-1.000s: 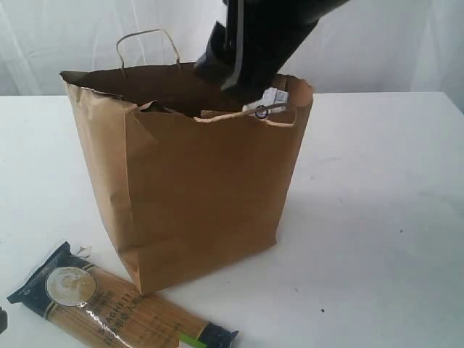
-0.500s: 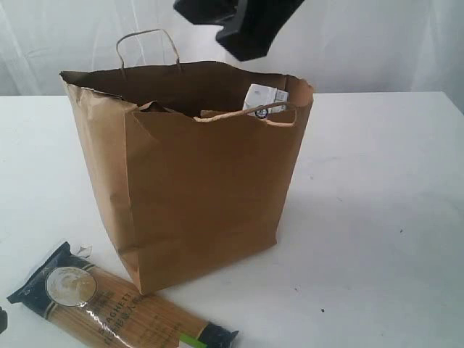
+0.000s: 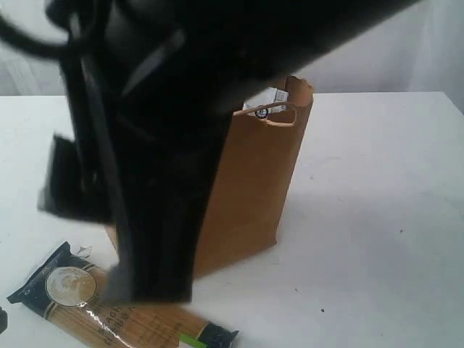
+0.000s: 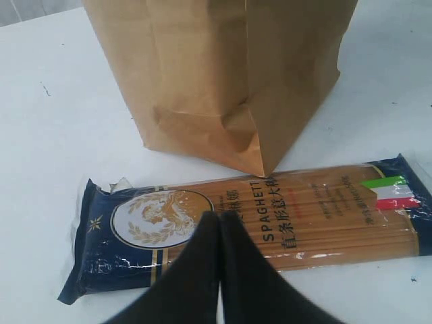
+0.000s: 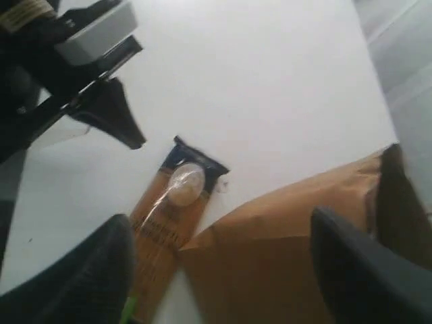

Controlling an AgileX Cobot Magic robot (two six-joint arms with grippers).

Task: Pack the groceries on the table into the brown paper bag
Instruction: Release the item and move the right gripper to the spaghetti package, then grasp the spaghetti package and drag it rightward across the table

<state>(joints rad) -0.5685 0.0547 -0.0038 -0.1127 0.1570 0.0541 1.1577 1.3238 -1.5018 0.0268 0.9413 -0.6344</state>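
Observation:
The brown paper bag (image 3: pixel 254 181) stands upright on the table (image 3: pixel 377 217), and a small white-blue carton (image 3: pixel 267 100) shows at its rim. The spaghetti pack (image 3: pixel 72 290) lies flat in front of the bag. My right arm (image 3: pixel 159 145) is a large dark blur across the bag's left side. In the right wrist view my right gripper (image 5: pixel 223 263) is open and empty, high above the bag (image 5: pixel 283 236) and the spaghetti pack (image 5: pixel 169 202). My left gripper (image 4: pixel 221 217) is shut and empty, above the table beside the spaghetti pack (image 4: pixel 304 209), with the bag (image 4: pixel 223 67) behind it.
The white tabletop (image 4: pixel 54 121) stretches wide on both sides of the bag. A white curtain (image 3: pixel 406 51) hangs behind the table. The left arm's wrist (image 5: pixel 67 61) shows in the right wrist view, above the table near the spaghetti pack's dark end.
My right arm has moved away from above the bag's opening, leaving the carton inside, and swung left and forward so it now hides most of the bag. The spaghetti pack has not moved.

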